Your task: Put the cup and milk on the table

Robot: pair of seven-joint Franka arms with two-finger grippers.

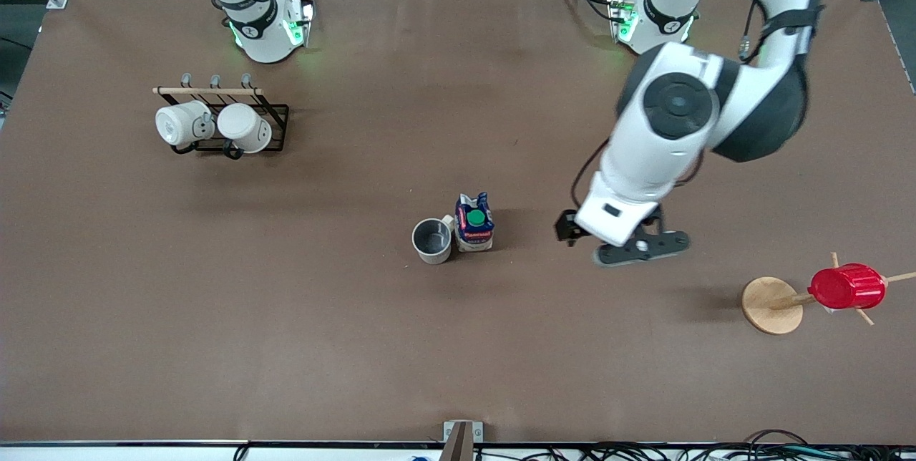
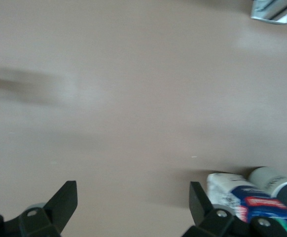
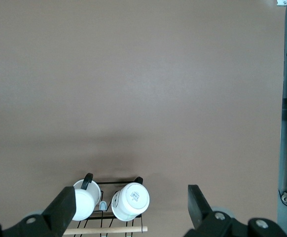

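Looks done: cream-white mug [image 1: 433, 240] touching blue-white milk carton [image 1: 474, 223] upright on brown tabletop [image 1: 458, 346], left gripper [image 1: 621, 240] wide open beside, right gripper [image 3: 128, 212] open too.

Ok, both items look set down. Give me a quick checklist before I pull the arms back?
1. cup upright on the table: ok.
2. milk upright, beside the cup: ok.
3. Whether milk and cup touch: cannot tell.
4. left hand open, holding nothing: ok.
5. Left hand apart from the milk, toward the left arm's end: ok.
6. right hand open, empty, above the mug rack: ok.
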